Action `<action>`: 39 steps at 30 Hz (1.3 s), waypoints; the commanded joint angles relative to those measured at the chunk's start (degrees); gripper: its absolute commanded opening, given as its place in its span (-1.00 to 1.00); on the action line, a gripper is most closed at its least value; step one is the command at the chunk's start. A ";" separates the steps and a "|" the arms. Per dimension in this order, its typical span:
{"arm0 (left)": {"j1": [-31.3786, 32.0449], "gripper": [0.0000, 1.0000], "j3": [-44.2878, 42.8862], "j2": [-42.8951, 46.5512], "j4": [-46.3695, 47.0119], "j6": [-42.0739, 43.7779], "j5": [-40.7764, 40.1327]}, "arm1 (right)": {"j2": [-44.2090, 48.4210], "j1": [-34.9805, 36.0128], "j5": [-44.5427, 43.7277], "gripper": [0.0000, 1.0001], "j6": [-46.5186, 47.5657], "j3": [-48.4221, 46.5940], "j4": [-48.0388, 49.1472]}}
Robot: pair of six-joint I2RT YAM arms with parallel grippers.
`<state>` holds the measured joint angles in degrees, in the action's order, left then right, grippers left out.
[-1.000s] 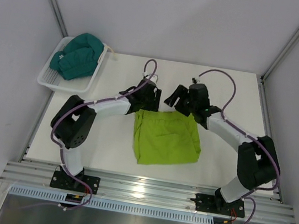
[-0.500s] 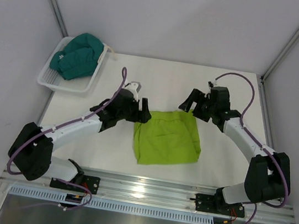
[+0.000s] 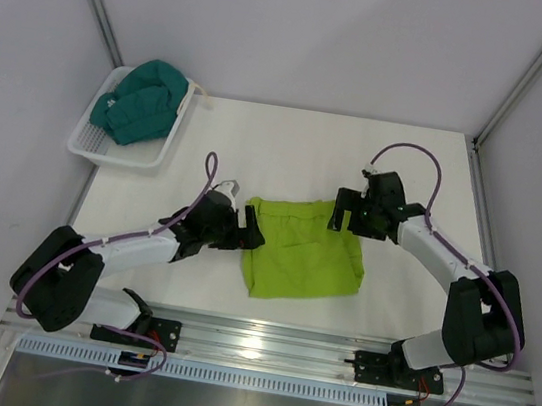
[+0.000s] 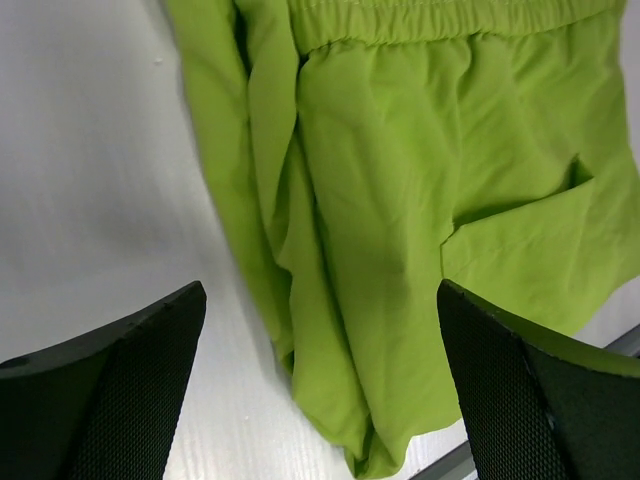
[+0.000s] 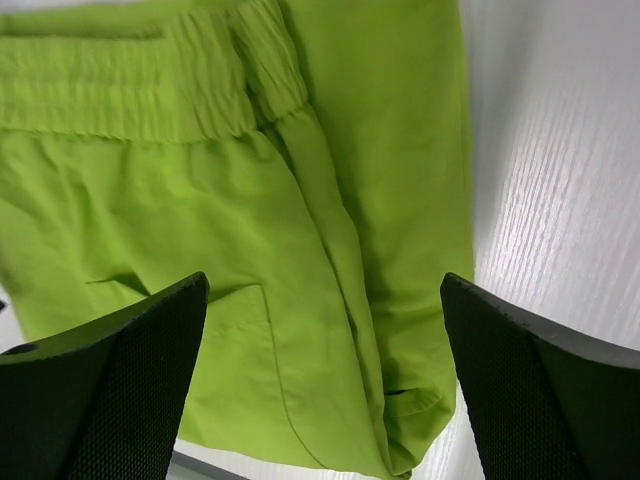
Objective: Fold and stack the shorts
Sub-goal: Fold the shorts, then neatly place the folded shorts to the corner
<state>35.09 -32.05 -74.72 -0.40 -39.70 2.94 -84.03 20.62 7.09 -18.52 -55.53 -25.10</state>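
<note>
From the top external view, I judge the task barely begun. The lime green shorts (image 3: 303,248) lie on the table (image 3: 288,150) folded in half, one leg over the other. The dark teal shorts (image 3: 144,99) sit bunched in the white basket (image 3: 85,145), well apart from the lime pair, far and to the left. Nothing is stacked. The lime pair's waistband faces the far side and its hems the arm bases. It looks nearly square, so I would only guess that its long axis runs waist to hem, slightly tilted. The left gripper (image 3: 251,236) is at its left edge and the right gripper (image 3: 340,213) at its far right corner.

In the left wrist view, the left gripper (image 4: 320,300) is spread wide over the rumpled left side, holding nothing.

In the right wrist view, the right gripper (image 5: 325,285) is likewise released above the waistband end and a pocket seam.
</note>
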 commanded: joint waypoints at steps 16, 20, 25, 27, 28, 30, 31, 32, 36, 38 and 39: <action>2.35 0.97 -0.38 -8.51 12.00 -3.89 1.28 | -10.98 -0.06 -5.79 0.76 -1.08 3.23 0.93; 2.96 0.59 -0.47 -10.36 13.94 -3.80 0.75 | -10.54 0.73 -4.90 0.30 -1.08 3.76 2.60; 4.19 0.31 -2.31 -13.08 13.94 -3.36 -1.09 | -8.44 1.70 -5.25 -0.03 -0.64 3.67 3.13; 4.55 0.21 -3.10 -13.87 14.29 -3.28 -1.27 | -7.91 1.88 -6.12 -0.18 -0.81 3.67 3.13; 4.63 0.18 -3.36 -14.83 14.55 -3.28 -1.27 | -7.56 1.88 -6.30 -0.21 -0.99 3.59 3.22; 4.98 0.00 -4.68 -16.07 14.82 -3.28 -1.36 | -7.47 1.79 -7.09 -0.42 -0.99 3.32 2.96; 5.16 -0.04 -5.03 -16.68 14.99 -3.28 -1.44 | -7.38 1.79 -7.09 -0.50 -1.25 3.15 2.87; 5.25 -0.18 -6.17 -17.91 15.08 -3.28 -1.71 | -7.38 1.79 -9.01 -0.70 -1.60 3.06 2.69; 6.39 -0.56 -9.59 -22.13 15.17 -3.28 -2.50 | -7.55 1.00 -12.71 -1.00 -2.83 2.00 1.73; 7.35 -0.66 -12.15 -25.02 15.08 -3.45 -2.59 | -7.55 -0.23 -13.68 -1.00 -3.71 1.30 1.20; 7.71 -0.68 -14.85 -25.99 14.91 -3.54 -2.68 | -7.64 -0.75 -13.51 -1.00 -3.97 1.13 1.20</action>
<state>41.01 -41.80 -97.41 14.00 -43.24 1.43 -92.88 21.23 -2.87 -21.06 -52.53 -22.90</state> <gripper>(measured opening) 0.173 0.029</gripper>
